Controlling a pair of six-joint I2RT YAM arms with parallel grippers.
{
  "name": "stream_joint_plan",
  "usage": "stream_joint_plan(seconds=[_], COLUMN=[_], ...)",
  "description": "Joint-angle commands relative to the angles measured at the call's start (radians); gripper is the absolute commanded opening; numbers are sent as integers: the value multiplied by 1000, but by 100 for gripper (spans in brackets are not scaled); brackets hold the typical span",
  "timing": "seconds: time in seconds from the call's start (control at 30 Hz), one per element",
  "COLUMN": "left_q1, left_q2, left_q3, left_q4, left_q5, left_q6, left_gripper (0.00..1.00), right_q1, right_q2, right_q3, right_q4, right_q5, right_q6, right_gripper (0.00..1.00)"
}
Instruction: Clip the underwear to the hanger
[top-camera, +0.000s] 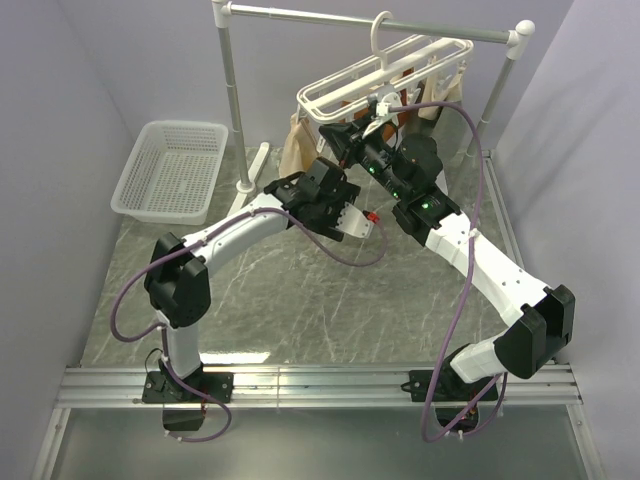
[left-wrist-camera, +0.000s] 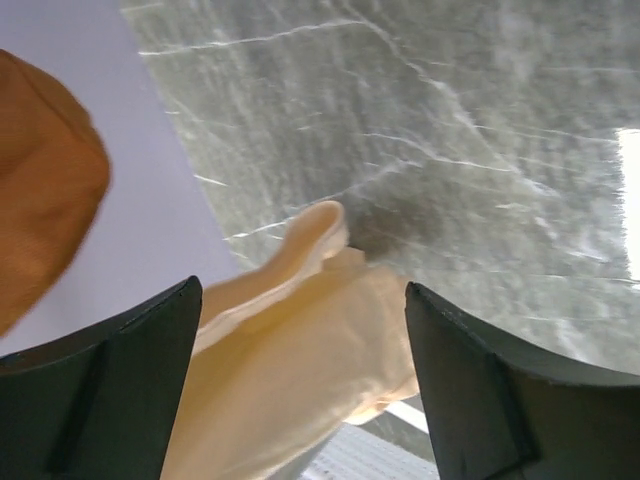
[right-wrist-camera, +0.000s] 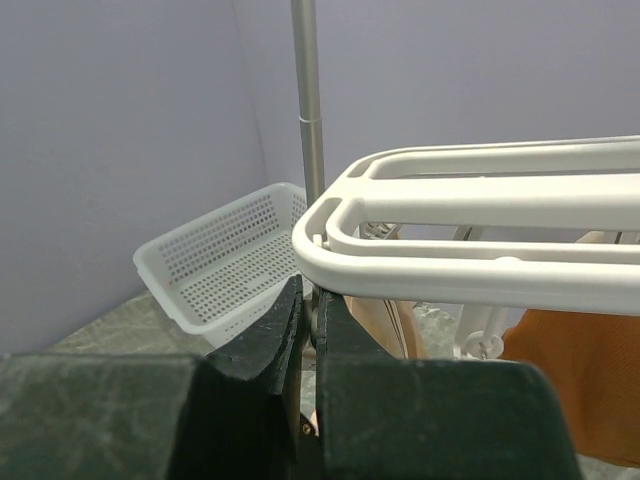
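The hanger hangs by its hook from a white rail at the back of the table. It sits tilted, with its near-left corner lowest. The underwear hangs below that low corner, on the left side of the frame, and its pale fabric droops towards the table.

The left fingers stand wide apart, 1 on each side of the underwear. The fabric fills much of the gap between them, and neither finger can be seen pressing on it. Beyond the fabric, the left wrist view shows grey marbled table, a strip of lilac wall and a rust-orange garment bulging in at the upper left.

The right fingers are drawn together just under the rounded corner of the hanger. A thin pale sliver shows between their tips, but I cannot tell what it is. The corner of the frame overhangs them and hides what lies above the tips. Beige cloth shows right behind them, and the orange garment hangs further right under the frame.

A white mesh basket sits on the table to the left, well apart from both arms. The rail's upright pole stands between the basket and the hanger. From above, the 2 wrists crowd close together below the frame and cover much of its clips.
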Motion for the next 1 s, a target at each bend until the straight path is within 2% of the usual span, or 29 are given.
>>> stream_joint_plan(seconds=[0.0, 0.33, 0.47, 0.67, 0.8, 0.9, 0.93, 0.97], left_q1=[8, 39, 54, 79, 90, 96, 97, 97], left_q2=[29, 140, 227, 290, 319, 331, 334, 333], left_q3=[80, 244, 391, 438, 461, 467, 467, 464], left_q4=[1, -71, -195, -273, -303, -301, -301, -303], left_q5=[-20, -21, -21, -21, -76, -86, -92, -92], left_q6=[68, 126, 114, 137, 137, 129, 131, 132], left_gripper=[88, 89, 88, 86, 84, 70, 57, 49], right_q1=[11, 11, 9, 8, 5, 2, 2, 0], right_q2=[-13, -31, -36, -43, -45, -48, -48, -49], right_q3=[36, 10, 3, -7, -13, -17, -17, -20], right_q4=[1, 21, 32, 40, 44, 46, 46, 46], right_q5=[-5, -9, -8, -6, -5, -5, -3, -3], right_q6=[-36, -52, -58, -61, -61, -58, -56, -56], right_gripper=[0, 0, 0, 0, 0, 0, 0, 0])
